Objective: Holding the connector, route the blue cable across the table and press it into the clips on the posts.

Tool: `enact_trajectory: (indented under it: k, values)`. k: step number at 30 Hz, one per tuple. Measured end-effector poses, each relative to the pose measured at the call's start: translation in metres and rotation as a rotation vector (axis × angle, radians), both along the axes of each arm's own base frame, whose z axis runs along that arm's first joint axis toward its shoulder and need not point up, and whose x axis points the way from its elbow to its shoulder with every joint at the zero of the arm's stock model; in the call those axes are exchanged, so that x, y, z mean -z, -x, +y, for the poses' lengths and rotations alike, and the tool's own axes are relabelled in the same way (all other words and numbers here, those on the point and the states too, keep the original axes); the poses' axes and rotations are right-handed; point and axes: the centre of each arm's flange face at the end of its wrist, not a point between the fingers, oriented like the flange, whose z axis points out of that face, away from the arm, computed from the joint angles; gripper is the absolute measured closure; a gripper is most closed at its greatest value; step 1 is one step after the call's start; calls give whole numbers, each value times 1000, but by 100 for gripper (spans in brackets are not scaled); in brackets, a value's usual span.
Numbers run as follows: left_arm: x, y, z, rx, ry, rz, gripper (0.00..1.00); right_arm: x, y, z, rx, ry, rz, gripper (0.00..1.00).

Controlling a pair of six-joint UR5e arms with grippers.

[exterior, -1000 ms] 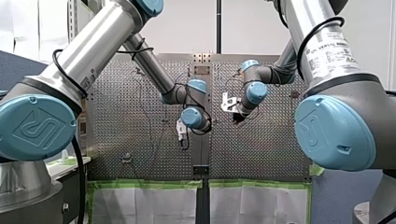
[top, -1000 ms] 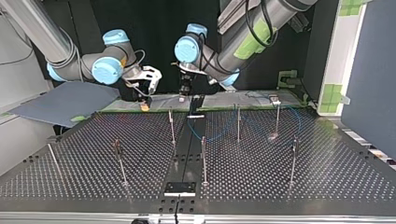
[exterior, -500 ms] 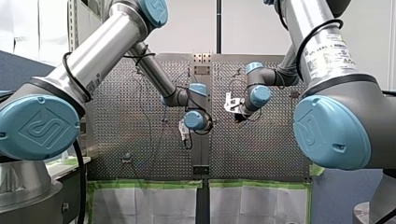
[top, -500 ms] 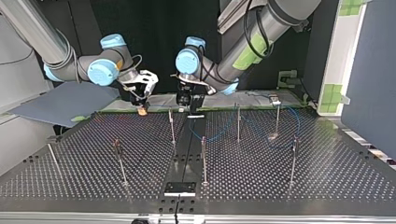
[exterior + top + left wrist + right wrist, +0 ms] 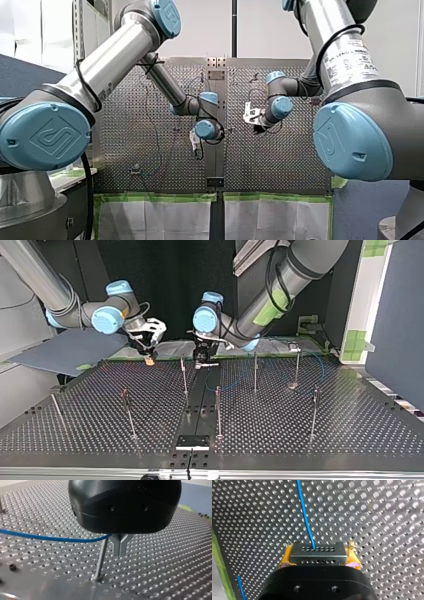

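The grey connector [image 5: 317,553] is clamped between the yellow pads [image 5: 285,558] of my right pincer [image 5: 318,560], in front of the upright perforated panel [image 5: 387,517] near its green-taped edge. The blue cable [image 5: 304,512] leaves the connector's face and runs away across the holes. My left pincer [image 5: 120,548] has its metal fingers pressed together just beside a thin post [image 5: 101,560], where the cable reaches their root.
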Motion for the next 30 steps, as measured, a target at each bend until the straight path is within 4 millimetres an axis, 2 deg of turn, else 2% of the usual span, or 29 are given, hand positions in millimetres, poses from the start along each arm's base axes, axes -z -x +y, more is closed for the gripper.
enact_trajectory:
  k: [11,16,18,20,21,22,23,27,28,30]
  values:
    - [-33,-36,6,-25,10,-31,100,4,14,-27,24,18,-42,100]
    - [-37,-42,11,-35,-5,-25,100,3,19,-36,28,21,-52,100]
    - [-36,-42,13,-36,-15,-17,96,2,22,-38,27,23,-55,100]
    - [-36,-41,13,-35,-22,-10,75,2,23,-40,24,22,-58,100]
    - [-35,-40,13,-34,-24,-8,75,2,24,-40,22,22,-59,100]
    - [-35,-39,12,-33,-26,-5,65,1,25,-41,19,22,-61,100]
    - [-35,-38,12,-31,-30,0,49,1,25,-42,15,21,-65,100]
    - [-33,-33,9,-24,-48,16,49,-1,26,-44,-6,19,-79,100]
    - [-33,-32,9,-23,-52,19,0,-2,26,-45,-9,19,-81,100]
    - [-33,-30,7,-18,-60,25,0,-2,27,-46,-13,18,-83,100]
